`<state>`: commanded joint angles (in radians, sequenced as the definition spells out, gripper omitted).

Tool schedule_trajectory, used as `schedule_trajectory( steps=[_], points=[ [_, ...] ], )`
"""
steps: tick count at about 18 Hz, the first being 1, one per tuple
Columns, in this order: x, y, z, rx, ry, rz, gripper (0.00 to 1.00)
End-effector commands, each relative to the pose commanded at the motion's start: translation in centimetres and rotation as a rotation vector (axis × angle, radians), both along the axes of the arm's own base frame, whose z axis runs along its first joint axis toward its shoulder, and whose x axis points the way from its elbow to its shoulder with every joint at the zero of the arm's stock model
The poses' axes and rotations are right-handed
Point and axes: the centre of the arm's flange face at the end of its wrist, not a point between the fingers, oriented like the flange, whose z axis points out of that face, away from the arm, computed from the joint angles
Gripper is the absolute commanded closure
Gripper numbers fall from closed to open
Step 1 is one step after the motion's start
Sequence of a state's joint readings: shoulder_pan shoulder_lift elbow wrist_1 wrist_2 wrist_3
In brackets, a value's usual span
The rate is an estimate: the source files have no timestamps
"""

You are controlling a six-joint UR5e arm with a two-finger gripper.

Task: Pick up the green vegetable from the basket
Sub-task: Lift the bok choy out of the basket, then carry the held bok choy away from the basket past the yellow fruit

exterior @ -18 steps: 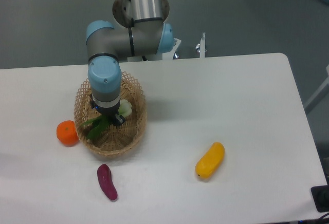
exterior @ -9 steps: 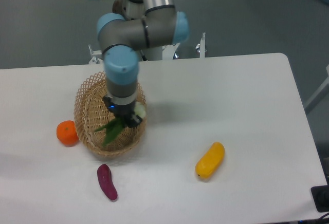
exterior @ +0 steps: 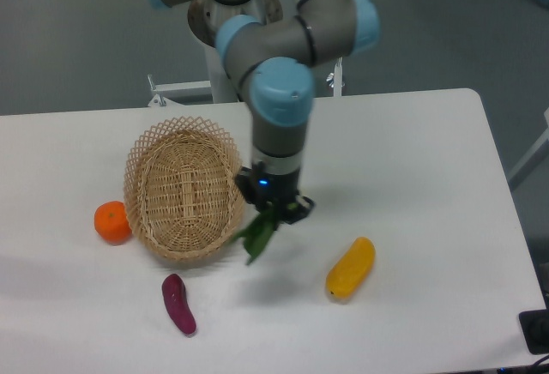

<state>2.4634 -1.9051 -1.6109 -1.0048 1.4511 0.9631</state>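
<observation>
The green vegetable is a small bok choy; its dark leaves hang down from my gripper, which is shut on it. Its pale stalk base is hidden by the fingers. I hold it above the table just right of the basket, an oval tan wicker basket that holds nothing. The leaf tips hang near the basket's right rim.
An orange sits against the basket's left side. A purple sweet potato lies in front of the basket. A yellow fruit lies to the right of my gripper. The table's far edge runs behind the arm.
My gripper has carried the green vegetable up out of the basket and to the right, past the rim. The basket now holds nothing.
</observation>
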Motion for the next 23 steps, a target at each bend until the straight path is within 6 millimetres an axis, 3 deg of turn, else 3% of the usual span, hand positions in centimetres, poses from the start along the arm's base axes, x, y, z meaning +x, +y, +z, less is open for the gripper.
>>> schedule_trajectory(
  steps=[5,9,12,17,23],
  points=[
    [-6.4,-3.3,0.5,-0.01,0.038,-0.02,1.0],
    [-11.7,-5.6,-0.7,-0.052,0.017,-0.065,1.0],
    [-14.9,-7.3,0.2,-0.124,0.004,-0.11,1.0],
    [-17.6,-7.4,-0.3,-0.153,0.01,-0.175,0.99],
    [-18.3,-7.7,-0.8,-0.171,0.016,-0.222,0.99]
  ],
)
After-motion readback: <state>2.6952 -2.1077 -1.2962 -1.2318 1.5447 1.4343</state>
